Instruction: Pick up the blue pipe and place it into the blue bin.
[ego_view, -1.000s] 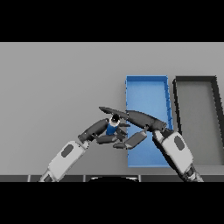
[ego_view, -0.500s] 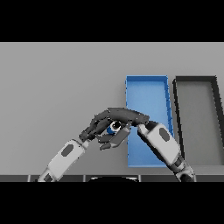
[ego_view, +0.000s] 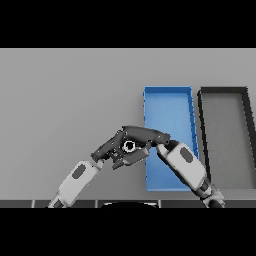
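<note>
left hand (ego_view: 111, 150): dark fingers curled, meeting the right hand left of the bins
pipe (ego_view: 129, 146): short blue pipe, only its round end shows, pinched between both hands
right hand (ego_view: 145, 135): fingers wrapped over the pipe
blue bin (ego_view: 168, 95): rectangular blue tray, just right of the hands
black bin (ego_view: 223, 92): dark rectangular tray, beside the blue bin

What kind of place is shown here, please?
Probably a sorting workstation: a plain grey table carries a blue bin and a black bin side by side, and the left robot hand and right robot hand meet around a small object beside the blue bin.
</note>
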